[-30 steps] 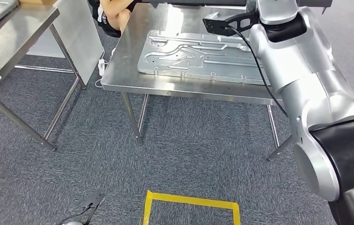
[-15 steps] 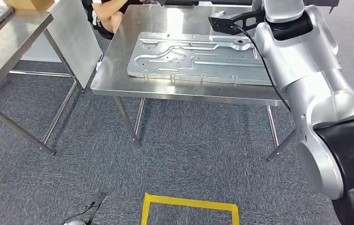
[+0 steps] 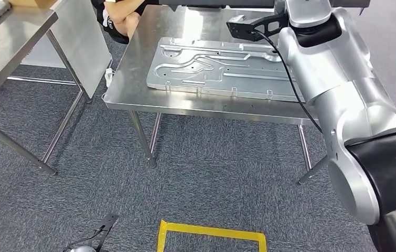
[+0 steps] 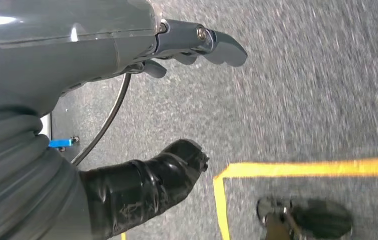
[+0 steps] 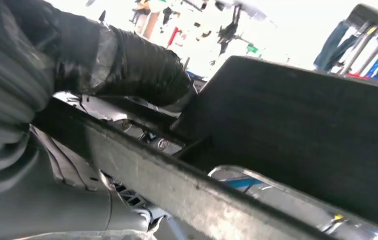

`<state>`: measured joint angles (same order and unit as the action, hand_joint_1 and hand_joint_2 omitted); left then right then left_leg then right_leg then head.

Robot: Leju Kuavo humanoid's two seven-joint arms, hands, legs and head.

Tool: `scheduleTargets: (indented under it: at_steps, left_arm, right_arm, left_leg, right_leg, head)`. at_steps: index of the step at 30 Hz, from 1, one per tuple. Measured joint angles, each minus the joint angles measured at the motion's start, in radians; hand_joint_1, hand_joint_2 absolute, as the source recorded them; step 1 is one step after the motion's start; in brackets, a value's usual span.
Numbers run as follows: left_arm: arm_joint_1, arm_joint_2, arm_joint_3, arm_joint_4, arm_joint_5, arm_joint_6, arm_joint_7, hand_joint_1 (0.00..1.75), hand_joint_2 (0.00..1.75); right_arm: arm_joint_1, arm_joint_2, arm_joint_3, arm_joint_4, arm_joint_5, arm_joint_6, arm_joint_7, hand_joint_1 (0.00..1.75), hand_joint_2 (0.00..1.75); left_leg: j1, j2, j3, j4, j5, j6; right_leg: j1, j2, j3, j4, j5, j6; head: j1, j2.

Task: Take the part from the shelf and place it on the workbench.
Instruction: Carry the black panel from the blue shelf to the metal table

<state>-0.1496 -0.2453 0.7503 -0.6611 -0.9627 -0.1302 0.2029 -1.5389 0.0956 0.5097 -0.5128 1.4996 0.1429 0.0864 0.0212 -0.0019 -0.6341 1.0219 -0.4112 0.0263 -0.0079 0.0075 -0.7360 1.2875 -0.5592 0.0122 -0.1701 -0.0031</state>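
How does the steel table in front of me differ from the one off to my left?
The front table bears a large stamped metal plate lying flat; the left table shows a mostly bare top, with something at its far corner, cut off. The front table shows nearly whole; the left table is cropped. Both have shiny steel tops and thin metal legs, standing on grey carpet.

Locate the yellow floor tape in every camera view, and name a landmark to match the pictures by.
Head view: yellow floor tape at the bottom edge, in front of the steel table.
Left wrist view: its corner lies on the floor beyond the left hand.
Right wrist view: not in it; the camera faces a dark panel.
Shared landmark: the grey carpet.
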Motion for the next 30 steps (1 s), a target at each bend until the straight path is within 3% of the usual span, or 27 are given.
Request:
scheduleTargets:
  at_steps: [1,2,4,6,8,11,13,15,16,17,18,20,22,25,27,30]
  left_arm:
    - [0.001,-0.001,-0.001,0.000,0.000,0.000,0.001,0.00,1.75]
    - [0.001,-0.002,-0.002,0.000,0.000,-0.001,0.001,0.00,1.75]
    - [0.002,-0.005,-0.005,0.000,0.000,-0.001,0.002,0.00,1.75]
    - [0.000,-0.006,-0.009,0.000,0.001,0.000,0.002,0.00,1.75]
    - [-0.001,-0.006,-0.011,0.000,0.002,0.000,0.002,0.00,1.75]
    - [0.000,-0.006,-0.012,0.000,0.003,0.001,0.002,0.00,1.75]
    - [-0.001,-0.006,-0.013,0.000,0.003,0.001,0.002,0.00,1.75]
    - [-0.001,-0.006,-0.013,0.000,0.004,0.002,0.002,0.00,1.75]
    - [-0.001,-0.006,-0.014,0.000,0.005,0.002,0.002,0.00,1.75]
    - [0.000,-0.006,-0.014,0.000,0.006,0.002,0.002,0.00,1.75]
    - [0.000,-0.006,-0.015,0.000,0.008,0.002,0.002,0.00,1.75]
    - [-0.001,-0.005,-0.019,0.000,0.012,0.002,0.002,0.00,1.75]
    - [-0.002,-0.005,-0.022,0.001,0.016,0.001,0.002,0.00,1.75]
    - [-0.003,-0.004,-0.025,0.001,0.019,0.001,0.002,0.00,1.75]
    - [-0.004,-0.004,-0.026,0.001,0.020,0.000,0.002,0.00,1.75]
    - [-0.005,-0.004,-0.027,0.001,0.021,0.000,0.002,0.00,1.75]
  right_arm:
    - [0.002,0.000,0.000,0.001,0.000,0.000,0.000,1.75,1.75]
    - [0.003,-0.001,0.000,0.003,0.000,0.001,0.000,1.75,1.75]
    - [0.002,-0.001,0.001,0.005,0.000,0.001,0.000,1.75,1.75]
    - [-0.003,-0.001,0.001,0.005,0.000,0.001,0.000,1.75,1.75]
    - [-0.004,-0.001,0.002,0.006,0.000,0.001,0.000,1.75,1.75]
    - [-0.003,-0.002,0.003,0.007,0.000,0.001,0.000,1.75,1.75]
    - [-0.004,-0.002,0.003,0.007,0.000,0.001,0.001,1.75,1.75]
    - [-0.004,-0.002,0.004,0.008,0.000,0.001,0.000,1.75,1.75]
    - [-0.003,-0.002,0.005,0.008,0.000,0.001,0.000,1.75,1.75]
    - [-0.002,-0.002,0.005,0.009,0.000,0.001,-0.001,1.75,1.75]
    - [-0.001,-0.002,0.006,0.009,0.000,0.001,-0.001,1.75,1.75]
    - [-0.003,-0.002,0.006,0.009,0.000,0.000,0.000,1.75,1.75]
    - [-0.006,-0.002,0.006,0.010,0.000,0.000,0.000,1.75,1.75]
    - [-0.006,-0.002,0.006,0.011,0.000,0.000,0.000,1.75,1.75]
    - [-0.006,-0.004,0.006,0.011,0.000,0.000,0.000,1.75,1.75]
    - [-0.005,-0.005,0.006,0.013,0.000,0.000,-0.001,1.75,1.75]
  left_leg:
    - [0.000,-0.001,0.003,0.000,-0.003,0.001]
    - [0.001,-0.002,0.007,0.001,-0.006,0.000]
    - [0.001,-0.004,0.015,0.004,-0.014,-0.005]
    - [-0.002,-0.005,0.017,0.008,-0.021,-0.013]
    - [-0.005,-0.005,0.016,0.009,-0.022,-0.021]
    - [-0.002,-0.004,0.010,0.021,-0.035,-0.034]
    - [-0.001,-0.004,-0.027,0.105,-0.084,-0.039]
    - [-0.001,-0.004,-0.090,0.240,-0.137,-0.042]
    - [-0.002,-0.003,-0.113,0.282,-0.145,-0.041]
    - [-0.002,-0.003,-0.120,0.288,-0.133,-0.040]
    - [-0.002,-0.003,-0.106,0.251,-0.103,-0.037]
    - [-0.005,-0.004,-0.046,0.120,-0.035,-0.027]
    - [-0.011,-0.004,-0.005,0.032,-0.011,-0.020]
    - [-0.011,-0.004,0.003,0.011,-0.011,-0.013]
    - [-0.006,-0.001,0.009,0.000,-0.005,-0.003]
    - [-0.004,0.000,0.011,-0.003,-0.004,0.002]
  right_leg:
    - [-0.003,-0.001,-0.022,0.031,0.002,0.002]
    - [-0.005,-0.001,-0.026,0.024,0.022,0.003]
    - [-0.009,-0.004,0.018,-0.095,0.101,0.002]
    - [-0.006,-0.006,0.071,-0.208,0.145,-0.001]
    - [0.001,-0.004,0.086,-0.236,0.141,-0.006]
    - [-0.002,-0.002,0.089,-0.245,0.143,-0.020]
    - [-0.005,-0.002,0.092,-0.251,0.145,-0.030]
    - [-0.002,0.000,0.093,-0.250,0.143,-0.035]
    - [0.001,0.000,0.094,-0.248,0.142,-0.037]
    - [0.003,0.001,0.095,-0.246,0.140,-0.038]
    - [0.004,0.001,0.097,-0.244,0.138,-0.039]
    - [0.007,0.002,0.101,-0.240,0.132,-0.038]
    - [0.009,0.002,0.100,-0.238,0.130,-0.032]
    - [0.008,0.002,0.097,-0.241,0.132,-0.018]
    - [0.007,0.001,0.082,-0.207,0.107,-0.009]
    - [0.002,-0.001,-0.001,-0.033,0.025,0.003]
  head:
    - [0.000,0.000]
    - [0.000,0.000]
    - [0.000,0.000]
    - [0.000,0.000]
    - [0.000,0.000]
    - [0.000,0.000]
    - [0.000,0.000]
    - [0.000,0.000]
    - [0.000,0.000]
    - [0.000,0.000]
    - [0.000,0.000]
    - [0.000,0.000]
    - [0.000,0.000]
    - [0.000,0.000]
    - [0.000,0.000]
    - [0.000,0.000]
